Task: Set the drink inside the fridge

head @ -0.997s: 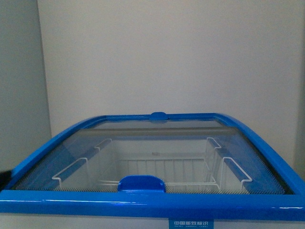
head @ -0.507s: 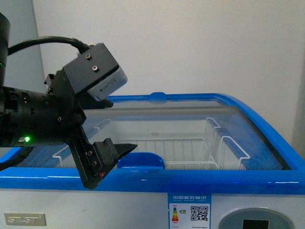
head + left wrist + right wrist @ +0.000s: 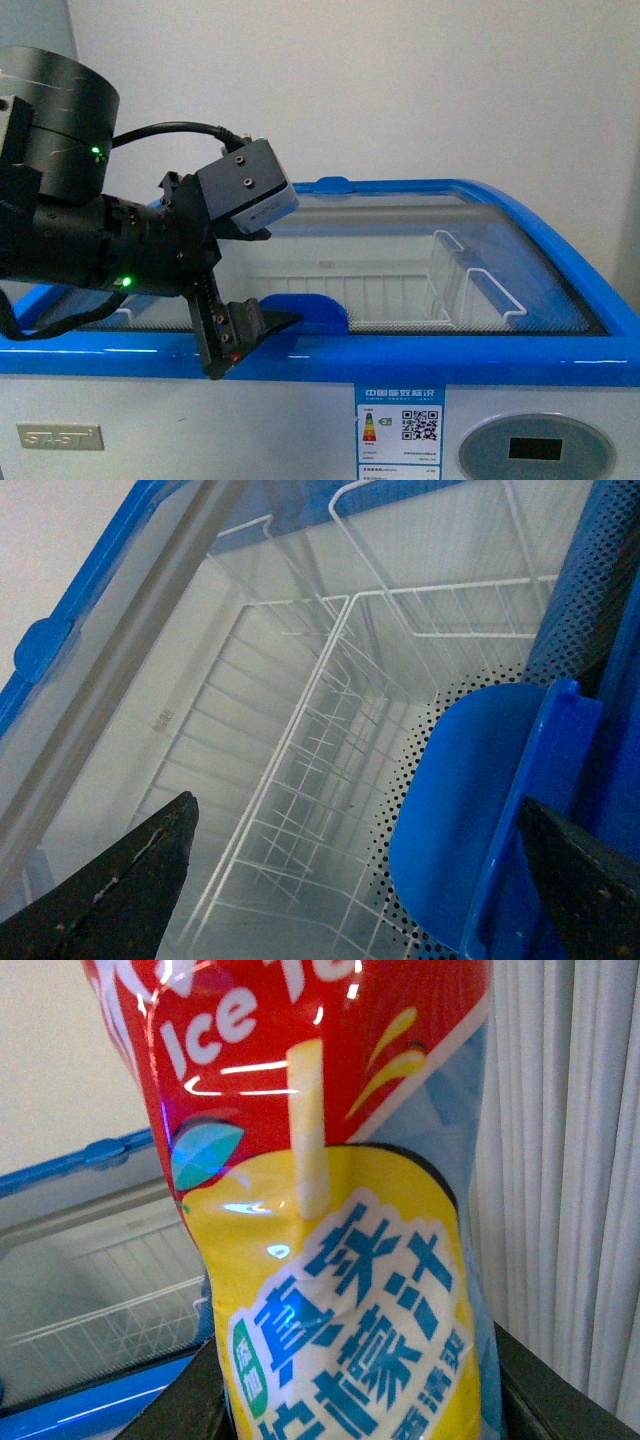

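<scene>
White wall behind, blue-rimmed fridge [image 3: 450,355] is sitting up front with its glass lid over it.
Left gripper [image 3: 355,815] is hanging wide open right at the fridge's blue lid handle [image 3: 322,312]; right gripper [image 3: 350,1410] is clamping the ice tea drink [image 3: 330,1260], outside the fridge.

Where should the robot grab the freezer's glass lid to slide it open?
Probably by the blue handle at the near edge of the glass lid. It is the only raised part on the smooth, curved glass, and its upright lip gives something to hook. Come from above on the robot's side, one finger either side of the lip; the open left gripper hangs right there.
</scene>
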